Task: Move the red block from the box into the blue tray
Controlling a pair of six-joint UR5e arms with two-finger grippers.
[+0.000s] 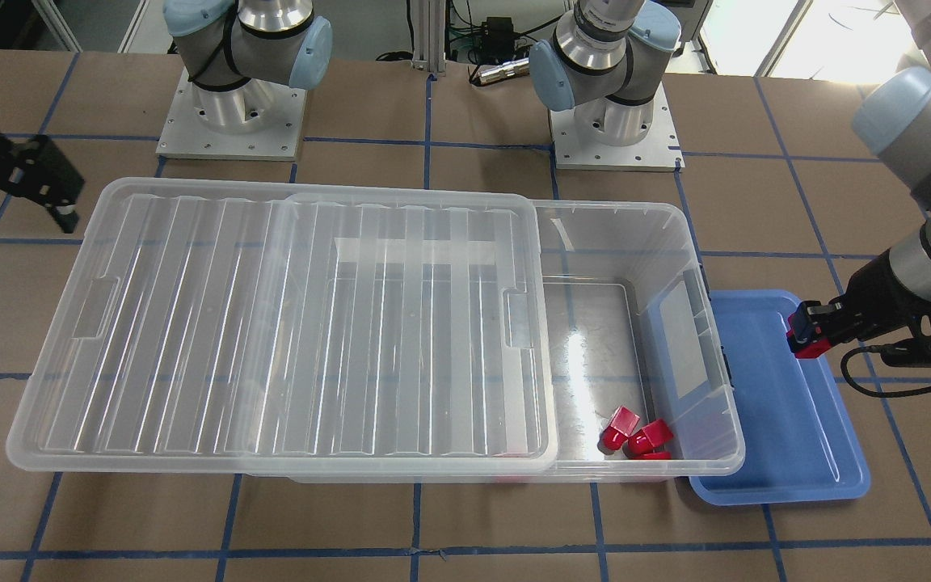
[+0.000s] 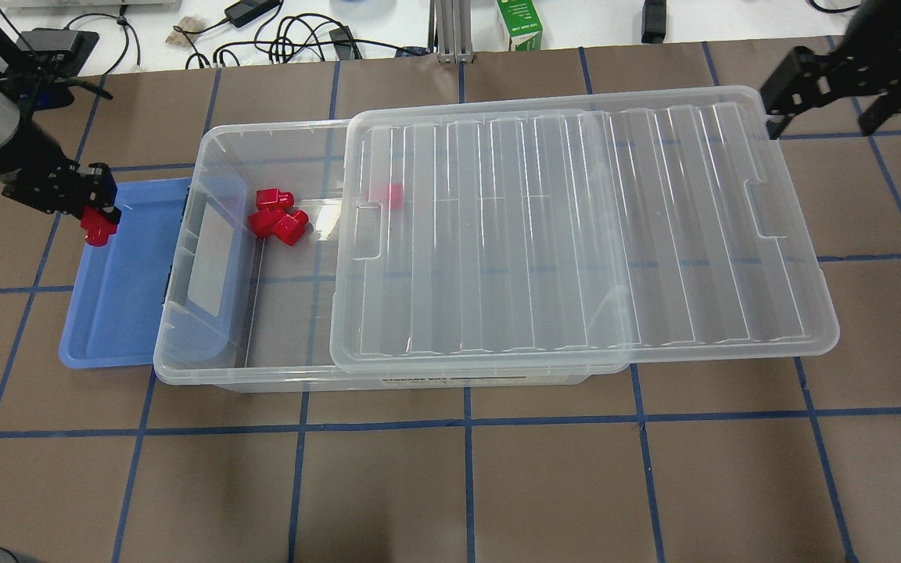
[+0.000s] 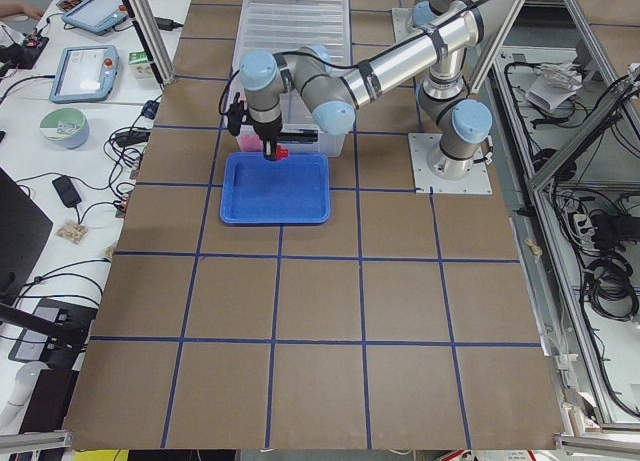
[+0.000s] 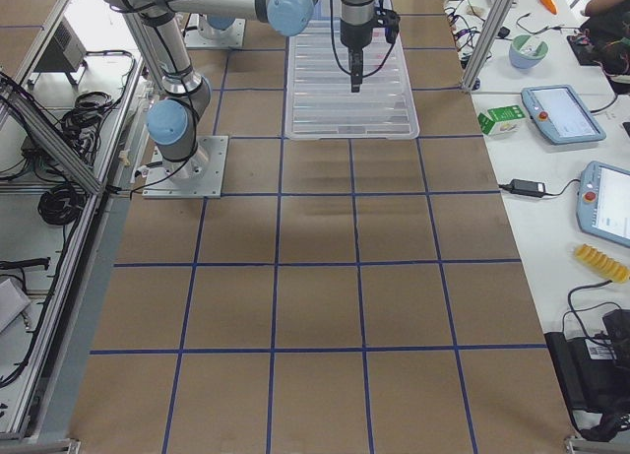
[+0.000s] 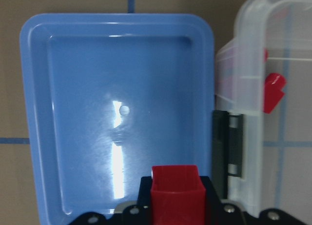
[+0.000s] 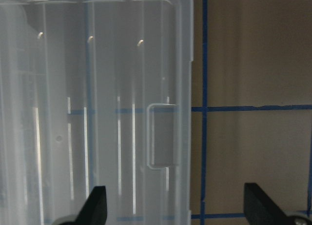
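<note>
Five red blocks point(image 2: 290, 228), one blue tray point(image 2: 118, 313), one box point(image 2: 294, 313), one lid point(image 2: 576, 234).

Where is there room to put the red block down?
The blue tray is all bare, from its rims to the box wall, under the held red block. Crowded: the box's open end, where other red blocks huddle.

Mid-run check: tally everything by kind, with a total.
red blocks: 5 (1 in left gripper, 3 loose in box, 1 blurred under lid)
blue tray: 1
box: 1
lid: 1
total: 8
</note>
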